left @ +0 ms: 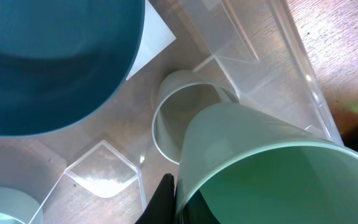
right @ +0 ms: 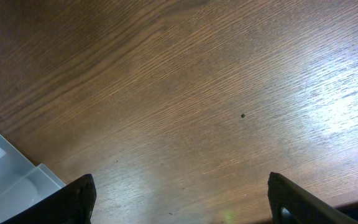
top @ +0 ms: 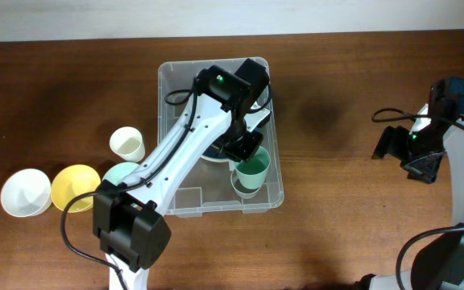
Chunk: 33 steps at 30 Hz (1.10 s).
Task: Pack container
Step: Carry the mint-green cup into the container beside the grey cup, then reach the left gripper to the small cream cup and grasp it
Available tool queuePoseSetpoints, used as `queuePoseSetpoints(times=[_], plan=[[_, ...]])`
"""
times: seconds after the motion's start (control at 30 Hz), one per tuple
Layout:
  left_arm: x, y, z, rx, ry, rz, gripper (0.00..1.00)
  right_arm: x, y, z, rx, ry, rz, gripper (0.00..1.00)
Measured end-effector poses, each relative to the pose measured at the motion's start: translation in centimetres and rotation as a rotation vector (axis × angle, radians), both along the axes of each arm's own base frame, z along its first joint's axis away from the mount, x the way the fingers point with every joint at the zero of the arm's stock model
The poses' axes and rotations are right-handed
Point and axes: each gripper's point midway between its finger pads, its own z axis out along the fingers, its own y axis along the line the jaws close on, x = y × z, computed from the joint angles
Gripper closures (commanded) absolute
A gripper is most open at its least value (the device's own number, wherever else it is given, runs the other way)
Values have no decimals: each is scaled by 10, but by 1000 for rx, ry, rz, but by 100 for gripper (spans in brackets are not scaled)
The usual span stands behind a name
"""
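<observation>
The clear container [top: 208, 64] stands at the table's middle. My left gripper [top: 246, 150] reaches into it and is shut on the rim of a green cup [top: 253, 170]. It holds the cup tilted just over a pale cup [top: 243, 188] standing in the container's near right corner. In the left wrist view the green cup [left: 272, 168] fills the lower right. One black finger [left: 166, 199] presses its wall, and the pale cup [left: 179, 118] sits below it. A teal bowl [left: 55, 56] lies in the container beside the white label [left: 151, 40]. My right gripper [right: 182, 205] is open and empty over bare wood.
Left of the container stand a white cup [top: 126, 144], a mint bowl [top: 122, 173], a yellow bowl [top: 75, 187] and a white bowl [top: 25, 193]. The right arm [top: 413, 153] is at the table's far right. The container's corner [right: 5, 180] shows in the right wrist view.
</observation>
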Motion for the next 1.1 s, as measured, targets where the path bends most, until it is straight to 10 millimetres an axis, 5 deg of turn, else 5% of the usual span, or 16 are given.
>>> queuePoseSetpoints(times=[0.07,0.5,0.6,0.67,0.7,0.8,0.87,0.97,1.1], plan=[[-1,1,-1,4,7,0,48,0,0,0,0,0,0,16],[9,30,10,91,-56,33,41,0,0,0,0,0,1,16],[32,64,50,63,-176,134,41,0,0,0,0,0,1,16],[51,113,93,29,-306,283,41,0,0,0,0,0,1,16],[56,153,124,11,-398,406,41,0,0,0,0,-1,2,16],[35,256,184,27,-574,715,40,0,0,0,0,-1,2,16],[14,287,199,38,-627,817,40,0,0,0,0,0,1,16],[-15,315,179,72,-609,920,23,0,0,0,0,-1,2,16],[-3,320,117,97,-533,888,14,1,0,0,-1,-3,2,16]])
